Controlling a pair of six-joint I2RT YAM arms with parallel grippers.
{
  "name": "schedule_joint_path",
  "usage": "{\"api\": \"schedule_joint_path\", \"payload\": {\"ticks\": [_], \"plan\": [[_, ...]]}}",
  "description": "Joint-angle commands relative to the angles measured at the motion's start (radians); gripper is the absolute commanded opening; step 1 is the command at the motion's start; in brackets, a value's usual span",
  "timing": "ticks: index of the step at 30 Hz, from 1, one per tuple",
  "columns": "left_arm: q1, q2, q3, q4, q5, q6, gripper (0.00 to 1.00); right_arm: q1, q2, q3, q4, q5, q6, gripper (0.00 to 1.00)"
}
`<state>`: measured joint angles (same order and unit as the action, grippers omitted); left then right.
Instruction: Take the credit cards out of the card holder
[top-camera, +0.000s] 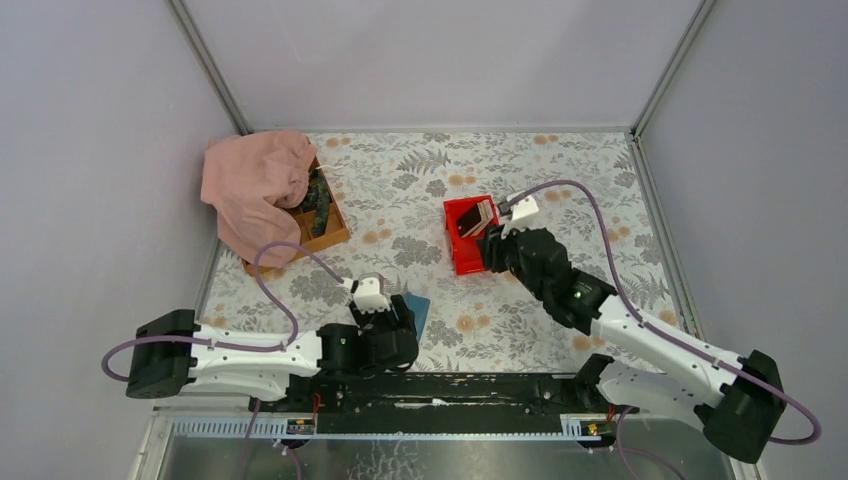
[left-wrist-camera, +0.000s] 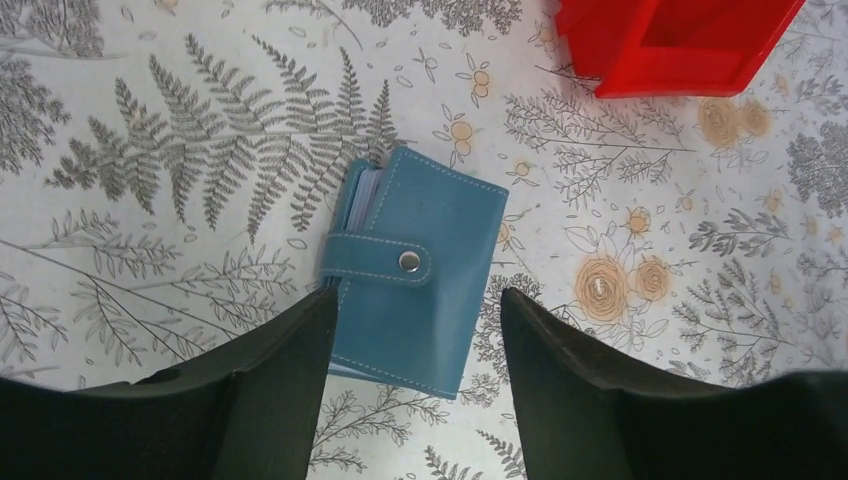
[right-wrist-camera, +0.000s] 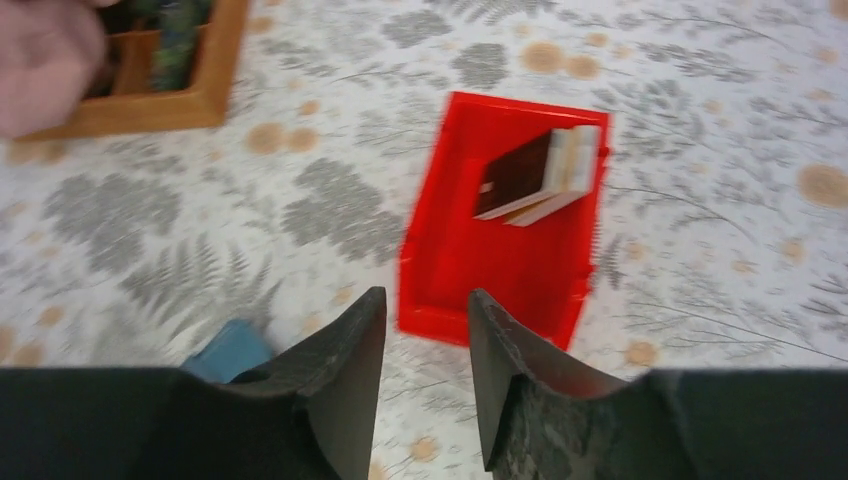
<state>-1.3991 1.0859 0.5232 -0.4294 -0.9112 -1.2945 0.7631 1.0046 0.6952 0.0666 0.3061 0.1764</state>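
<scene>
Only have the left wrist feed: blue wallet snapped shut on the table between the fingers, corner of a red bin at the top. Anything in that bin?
Observer: Yes. The right wrist view shows a small stack of books at the far end of the red bin, with a dark one on top.
Operator: Where's the right arm?
Observer: The right gripper hangs by the bin's near edge, jaws apart, with nothing between them.
</scene>
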Motion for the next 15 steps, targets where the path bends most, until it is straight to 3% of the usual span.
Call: {"api": "schedule_joint_path", "payload": {"ticks": [1, 4, 6, 9, 12, 15], "plan": [[-0.05, 0.006, -0.032, 0.04, -0.108, -0.163, 0.65, 0.16, -0.011, 0.034, -0.092, 0.016, 0.026, 0.47], [-0.126, 0.02, -0.032, -0.027, -0.169, -0.278, 0.66, 0.298, 0.093, 0.061, -0.103, 0.032, 0.015, 0.61], [-0.18, 0.049, -0.017, -0.098, -0.212, -0.375, 0.75, 0.37, 0.2, 0.065, -0.066, 0.059, 0.005, 0.67], [-0.271, 0.133, 0.038, -0.251, -0.261, -0.575, 0.81, 0.399, 0.319, 0.076, -0.004, 0.034, 0.012, 0.74], [-0.373, 0.276, 0.122, -0.576, -0.291, -0.987, 0.83, 0.4, 0.416, 0.113, 0.017, 0.034, 0.007, 0.87], [-0.494, 0.478, 0.243, -0.924, -0.269, -1.385, 0.84, 0.4, 0.484, 0.158, 0.014, 0.055, -0.008, 0.92]]}}
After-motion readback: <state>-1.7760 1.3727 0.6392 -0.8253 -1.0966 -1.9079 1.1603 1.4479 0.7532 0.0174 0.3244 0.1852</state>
